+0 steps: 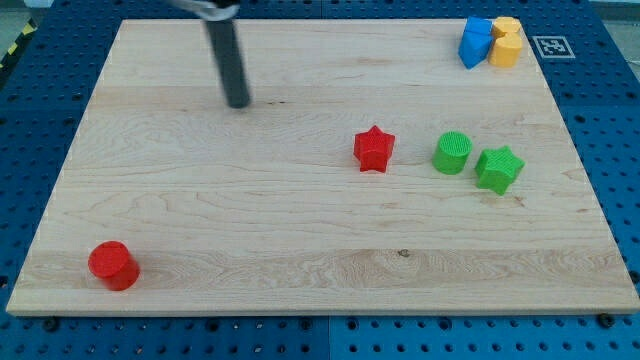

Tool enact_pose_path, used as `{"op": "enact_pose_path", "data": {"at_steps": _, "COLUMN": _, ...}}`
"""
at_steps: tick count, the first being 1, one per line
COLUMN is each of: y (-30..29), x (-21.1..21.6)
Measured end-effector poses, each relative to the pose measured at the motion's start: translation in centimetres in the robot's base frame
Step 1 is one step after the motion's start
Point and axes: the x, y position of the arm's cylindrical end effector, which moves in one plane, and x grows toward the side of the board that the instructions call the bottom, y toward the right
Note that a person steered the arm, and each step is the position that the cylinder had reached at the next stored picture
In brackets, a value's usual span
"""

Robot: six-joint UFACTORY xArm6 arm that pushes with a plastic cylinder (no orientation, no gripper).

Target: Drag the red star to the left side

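The red star (374,149) lies right of the board's middle. My tip (238,103) rests on the board well to the star's left and a little toward the view's top, apart from every block. The rod rises from it to the view's top edge. A red cylinder (112,265) stands near the bottom left corner.
A green cylinder (452,153) and a green star (498,168) lie just right of the red star. Two blue blocks (474,42) and two yellow blocks (506,44) cluster at the top right corner. The wooden board (300,260) sits on a blue pegboard table.
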Motion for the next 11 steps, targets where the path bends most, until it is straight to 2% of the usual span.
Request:
{"op": "enact_pose_path", "data": {"at_steps": 2, "y": 12.3, "x": 0.8}}
{"op": "enact_pose_path", "data": {"at_steps": 3, "y": 16.9, "x": 3.6}}
{"op": "enact_pose_path", "data": {"at_steps": 4, "y": 18.4, "x": 7.5}}
{"op": "enact_pose_path", "data": {"at_steps": 5, "y": 13.9, "x": 10.3}}
{"op": "enact_pose_path", "data": {"at_steps": 6, "y": 6.0, "x": 11.5}}
{"op": "enact_pose_path", "data": {"at_steps": 7, "y": 4.3, "x": 11.7}}
{"op": "enact_pose_path", "data": {"at_steps": 9, "y": 13.8, "x": 10.7}}
{"op": "enact_pose_path", "data": {"at_steps": 10, "y": 10.0, "x": 8.1}}
{"op": "enact_pose_path", "data": {"at_steps": 11, "y": 1.7, "x": 7.8}}
